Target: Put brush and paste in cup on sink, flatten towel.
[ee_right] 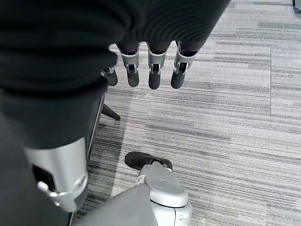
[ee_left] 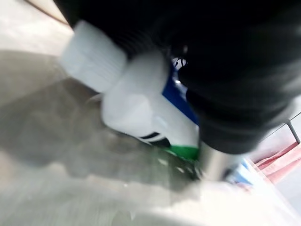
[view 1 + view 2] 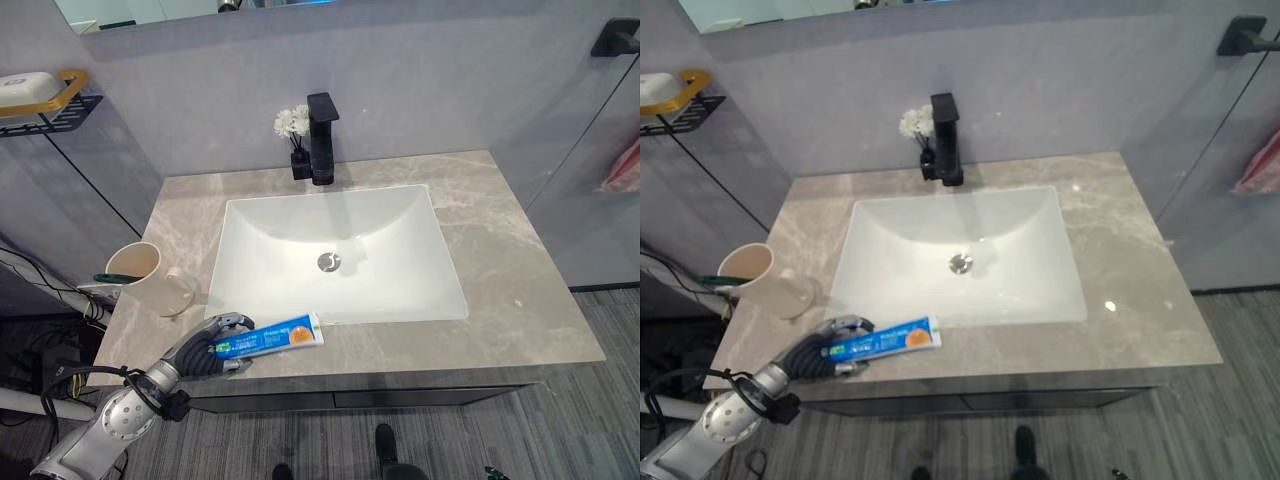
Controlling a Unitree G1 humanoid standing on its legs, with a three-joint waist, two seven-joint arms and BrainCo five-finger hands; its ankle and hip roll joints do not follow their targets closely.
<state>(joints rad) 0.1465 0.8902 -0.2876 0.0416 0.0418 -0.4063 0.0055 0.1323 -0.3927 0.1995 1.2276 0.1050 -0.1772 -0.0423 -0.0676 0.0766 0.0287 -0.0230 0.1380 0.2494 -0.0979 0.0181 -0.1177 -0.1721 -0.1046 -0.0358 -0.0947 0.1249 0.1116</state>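
Left hand [image 3: 207,347] clamping fingers round toothpaste tube [image 3: 278,337] lying on counter [image 3: 520,290] beside cup [image 3: 140,272]; right hand [image 1: 149,70] hanging, fingers relaxed.

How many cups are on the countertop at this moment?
1. The beige cup stands on the countertop left of the sink, with a toothbrush inside. The left hand grips the toothpaste nearer the front edge. None seems hidden.

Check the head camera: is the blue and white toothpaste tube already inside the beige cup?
No, the toothpaste tube lies on the counter in the left hand, apart from the cup.
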